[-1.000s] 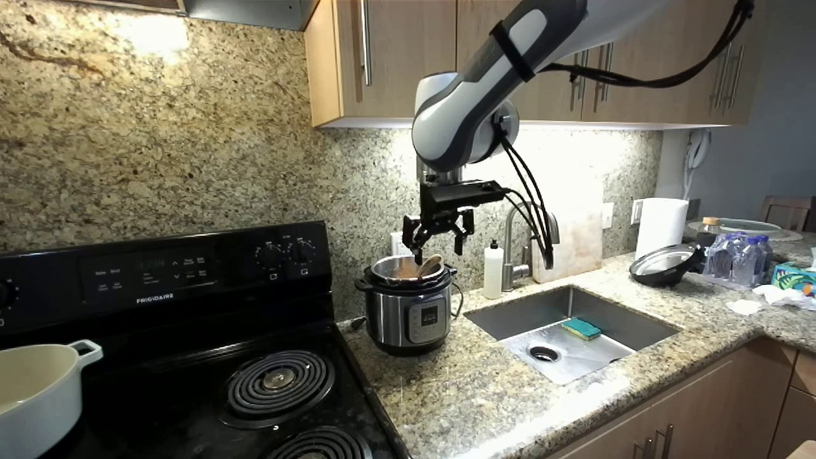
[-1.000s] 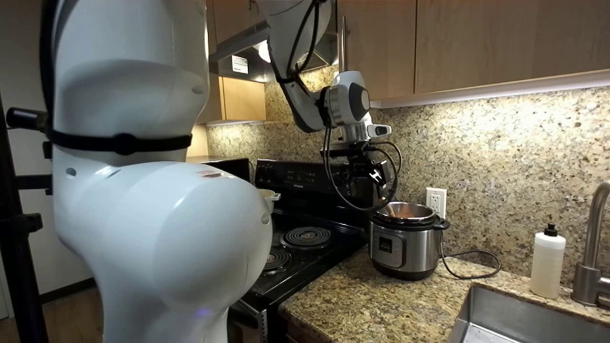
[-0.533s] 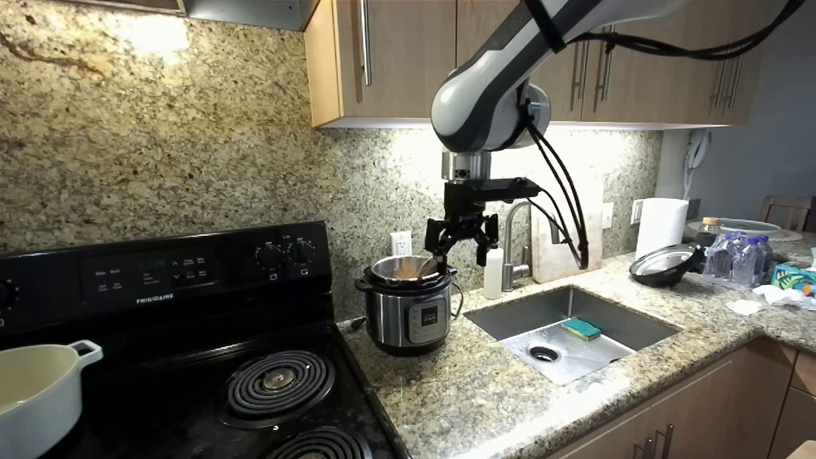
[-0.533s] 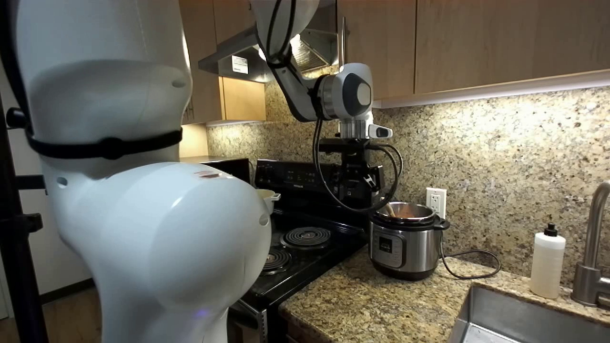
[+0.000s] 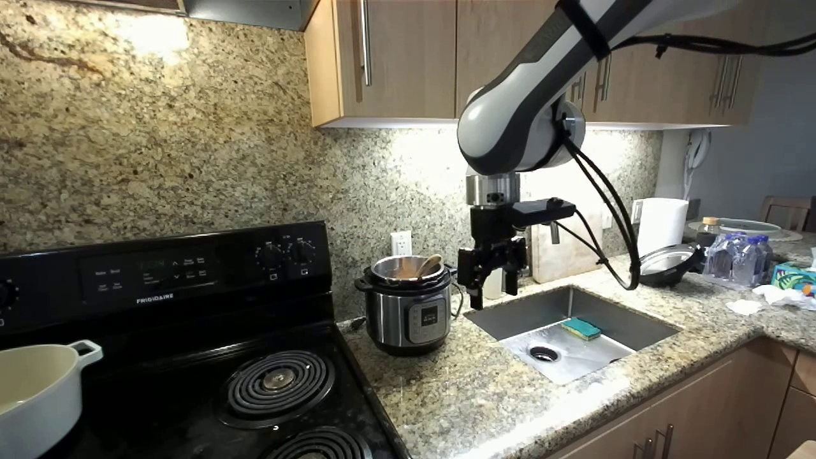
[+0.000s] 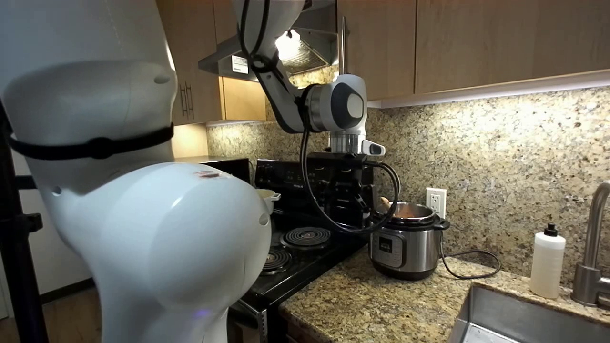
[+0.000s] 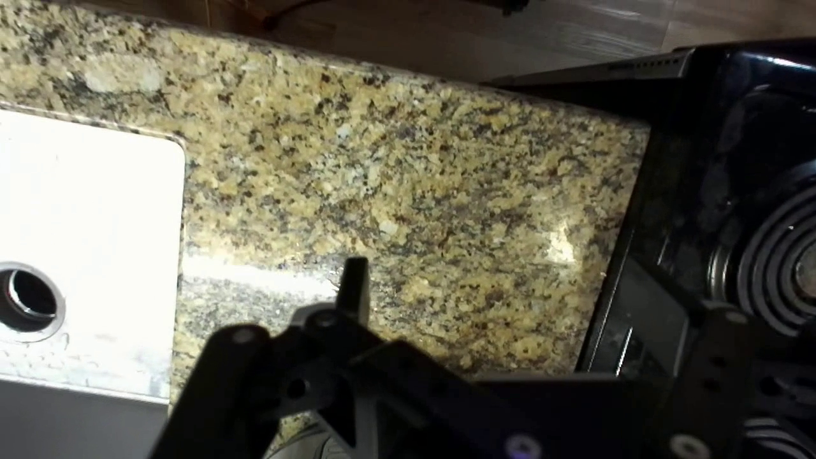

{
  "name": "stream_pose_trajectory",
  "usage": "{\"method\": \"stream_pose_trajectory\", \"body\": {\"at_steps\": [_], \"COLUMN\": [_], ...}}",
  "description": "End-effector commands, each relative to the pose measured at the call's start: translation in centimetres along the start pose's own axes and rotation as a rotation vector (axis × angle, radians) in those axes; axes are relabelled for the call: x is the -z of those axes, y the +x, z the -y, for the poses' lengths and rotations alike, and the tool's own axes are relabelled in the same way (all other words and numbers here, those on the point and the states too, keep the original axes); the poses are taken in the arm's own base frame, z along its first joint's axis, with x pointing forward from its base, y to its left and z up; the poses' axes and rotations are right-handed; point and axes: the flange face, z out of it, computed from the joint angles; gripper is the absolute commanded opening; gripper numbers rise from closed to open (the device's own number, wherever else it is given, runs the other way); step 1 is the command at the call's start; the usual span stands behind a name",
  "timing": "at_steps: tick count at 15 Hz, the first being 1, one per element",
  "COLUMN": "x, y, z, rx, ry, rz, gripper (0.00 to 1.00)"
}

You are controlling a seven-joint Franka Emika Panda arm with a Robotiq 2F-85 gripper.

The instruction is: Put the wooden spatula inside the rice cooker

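The wooden spatula [image 5: 429, 265] leans inside the rice cooker in an exterior view, its rounded end sticking up past the rim. It also shows at the cooker's rim in an exterior view [image 6: 385, 202], partly behind a cable. The steel rice cooker [image 5: 386, 319] stands upright on the counter without a lid, with orange-brown contents; it also shows in an exterior view [image 6: 421, 250]. A sliver of the cooker [image 7: 312, 445] shows in the wrist view. My gripper [image 5: 494, 294] is open and empty beside the cooker on the sink side, apart from the spatula. Its fingers [image 7: 507, 290] stand wide apart in the wrist view.
The black stove [image 5: 191, 382] with coil burners adjoins the counter, with a white pot [image 5: 38, 395] on it. A sink [image 5: 529, 319] holds a green sponge [image 5: 581, 328]. A soap bottle [image 6: 548, 262] and faucet [image 6: 591, 238] stand behind the sink.
My gripper has moved from above the cooker out to the sink side, and then lower. It stays open. The spatula and the cooker have not visibly moved.
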Motion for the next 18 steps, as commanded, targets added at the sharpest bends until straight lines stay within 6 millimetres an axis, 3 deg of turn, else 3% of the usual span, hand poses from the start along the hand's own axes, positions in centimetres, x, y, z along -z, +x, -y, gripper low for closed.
{"method": "stream_pose_trajectory", "body": {"at_steps": [1, 8, 9, 18], "x": [-0.6, -1.0, -1.1, -0.9], "y": [-2.7, -4.9, -3.6, -4.3], "z": [-0.6, -1.8, -1.3, -1.8], "rx": [-0.019, -0.079, -0.049, -0.061], "ry": [-0.017, -0.032, -0.012, -0.013], "rz": [0.028, -0.008, 0.022, 0.013], "gripper": [1.0, 1.0, 1.0, 1.0]}}
